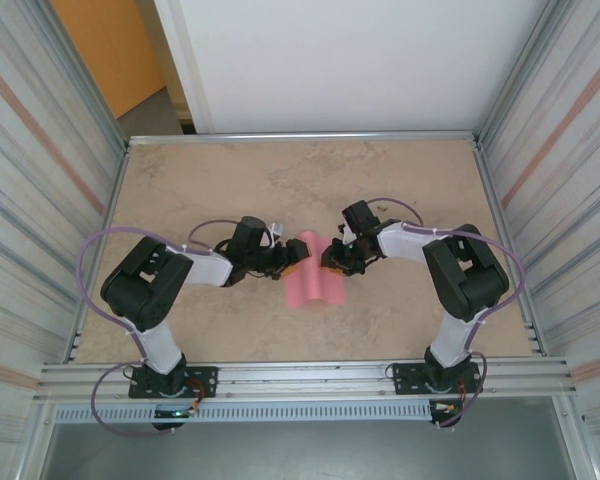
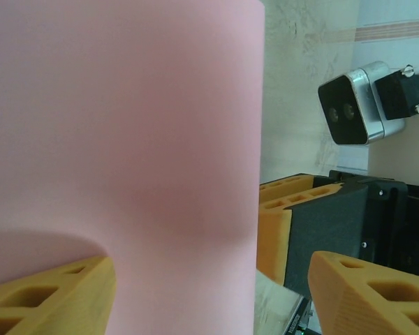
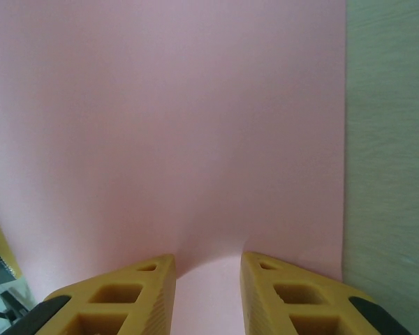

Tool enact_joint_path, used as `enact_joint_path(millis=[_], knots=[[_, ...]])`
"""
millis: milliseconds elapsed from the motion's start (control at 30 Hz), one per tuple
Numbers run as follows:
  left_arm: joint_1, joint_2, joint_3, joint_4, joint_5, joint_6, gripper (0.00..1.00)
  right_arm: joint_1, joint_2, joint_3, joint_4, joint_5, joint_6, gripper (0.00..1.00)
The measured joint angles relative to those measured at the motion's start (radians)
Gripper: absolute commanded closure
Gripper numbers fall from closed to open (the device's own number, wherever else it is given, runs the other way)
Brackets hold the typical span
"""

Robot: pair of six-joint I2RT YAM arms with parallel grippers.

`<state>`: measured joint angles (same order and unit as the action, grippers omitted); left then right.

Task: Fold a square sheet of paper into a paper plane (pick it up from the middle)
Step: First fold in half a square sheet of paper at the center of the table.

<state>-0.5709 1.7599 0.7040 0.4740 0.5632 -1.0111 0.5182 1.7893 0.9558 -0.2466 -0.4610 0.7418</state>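
Note:
The square sheet of paper point(image 1: 315, 284) is pink and lies buckled into two humps at mid-table, between my two grippers. My left gripper point(image 1: 291, 257) sits at its upper left edge. In the left wrist view the left gripper point(image 2: 213, 279) stands open, its orange fingers point(image 2: 52, 296) wide apart with the sheet point(image 2: 126, 139) passing loosely between them. My right gripper point(image 1: 333, 259) is at the sheet's upper right edge. In the right wrist view the right gripper point(image 3: 208, 262) is shut on a raised fold of the sheet point(image 3: 167, 125), which bulges up between the pads.
The beige marbled table point(image 1: 280, 180) is boxed in by ribbed metal walls on the left point(image 1: 40, 200) and right point(image 1: 565, 170), with a rail point(image 1: 310, 378) along the near edge. The right gripper's body point(image 2: 342, 223) and its camera point(image 2: 353, 105) sit close ahead of the left fingers.

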Motion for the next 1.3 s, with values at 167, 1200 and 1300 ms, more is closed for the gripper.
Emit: enact_joint_path(millis=[167, 1200, 1300], knots=[[0.0, 0.0, 0.005, -0.018, -0.006, 0.004, 0.28, 0.035, 0.024, 0.011, 0.039, -0.027, 0.022, 0.7], [0.113, -0.191, 0.098, -0.273, 0.121, 0.15, 0.73, -0.17, -0.312, -0.161, 0.211, -0.182, 0.06, 0.22], [0.135, -0.229, 0.118, -0.226, 0.188, 0.121, 0.73, -0.17, -0.322, -0.161, 0.248, -0.235, 0.068, 0.2]])
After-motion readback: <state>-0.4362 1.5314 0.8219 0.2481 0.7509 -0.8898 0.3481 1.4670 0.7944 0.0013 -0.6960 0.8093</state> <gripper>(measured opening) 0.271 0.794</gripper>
